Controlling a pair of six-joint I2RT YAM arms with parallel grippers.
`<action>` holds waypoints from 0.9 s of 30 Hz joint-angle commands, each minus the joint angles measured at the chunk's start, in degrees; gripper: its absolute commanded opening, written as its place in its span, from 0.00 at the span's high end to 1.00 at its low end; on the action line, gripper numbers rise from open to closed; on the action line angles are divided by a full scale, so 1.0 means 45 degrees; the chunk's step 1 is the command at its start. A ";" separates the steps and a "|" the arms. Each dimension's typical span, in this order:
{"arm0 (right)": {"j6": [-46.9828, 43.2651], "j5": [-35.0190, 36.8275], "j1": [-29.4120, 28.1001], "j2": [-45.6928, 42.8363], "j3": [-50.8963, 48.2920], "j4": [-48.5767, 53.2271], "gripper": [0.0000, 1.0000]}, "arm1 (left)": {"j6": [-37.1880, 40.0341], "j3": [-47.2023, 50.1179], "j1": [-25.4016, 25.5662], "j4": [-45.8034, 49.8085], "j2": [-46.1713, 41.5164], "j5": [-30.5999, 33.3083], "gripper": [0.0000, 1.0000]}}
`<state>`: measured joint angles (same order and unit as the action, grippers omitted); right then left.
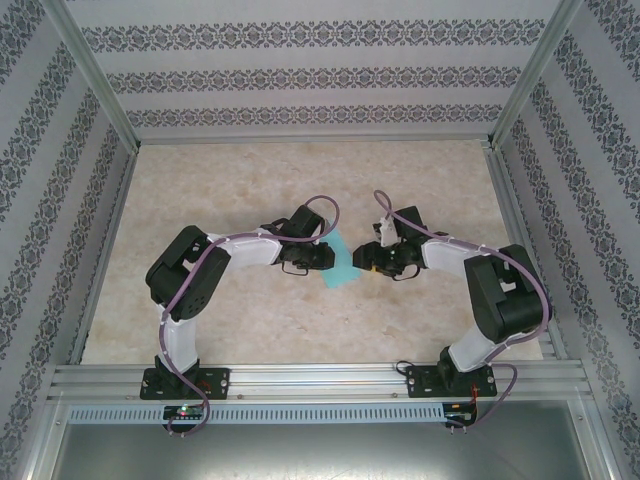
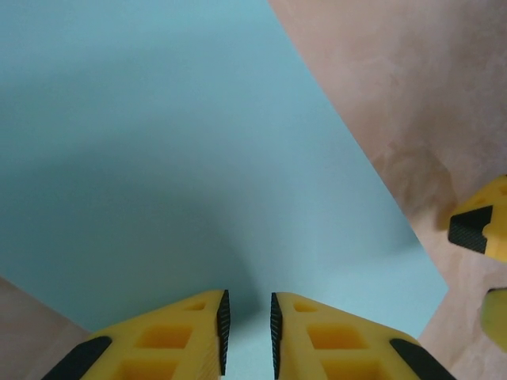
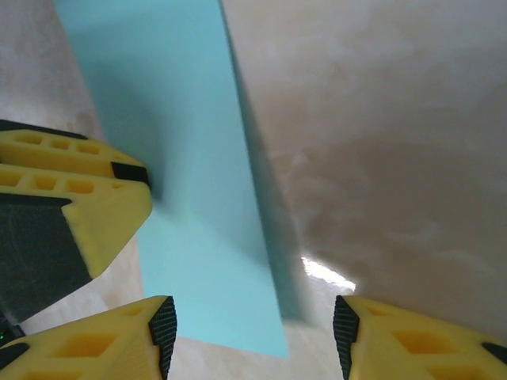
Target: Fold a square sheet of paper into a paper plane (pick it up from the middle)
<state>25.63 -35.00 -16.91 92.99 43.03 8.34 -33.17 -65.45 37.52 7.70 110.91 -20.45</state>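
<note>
The step in hand looked to be further folding of the sheet [image 1: 341, 264], already folded into a long strip. It lay on the table [image 1: 250, 190] near the centre, between the two claws. The left claw [image 2: 249, 332] hung low over it with its pads drawn near together. Only a narrow slot was left between them, and teal showed through it. Whether any paper was pinched there I could not tell. The right claw [image 3: 252, 331] stood wide open by one corner of the sheet, holding nothing.

To do this well, the left pads would need to press lightly and draw a small ridge of paper up between them. A hard squeeze would likely leave a stray crease that spoils later folds. The lift should be slow, since paper this thin would flop or slip. The right claw was well placed to steady the corner or take a raised edge.

The sheet was plain teal-blue, smooth and unmarked, already folded over into a strip about half as wide as it was long. From above it sat askew to the table's edges. In the right wrist view one long edge threw a dark band of shadow, so that side seemed to stand a little off the table
</note>
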 commanded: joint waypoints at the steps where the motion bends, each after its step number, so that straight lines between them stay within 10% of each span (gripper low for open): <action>1: 0.0171 -0.0730 -0.0336 0.0327 0.0336 -0.0483 0.44 | 0.0367 0.0066 0.0081 0.0280 0.0264 0.0154 0.76; 13: 0.0826 -0.1608 -0.0556 0.0040 0.0204 -0.1255 0.53 | 0.0407 0.0375 -0.0016 0.0047 0.0148 -0.0095 0.76; 27: 0.1867 -0.2479 -0.0768 0.0461 0.0181 -0.2707 0.88 | 0.0425 0.0319 -0.0110 -0.0252 -0.0009 -0.0594 0.76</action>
<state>33.04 -44.21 -19.40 94.24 43.35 -1.10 -32.47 -64.84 37.39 6.81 110.91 -21.85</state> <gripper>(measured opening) 0.139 0.237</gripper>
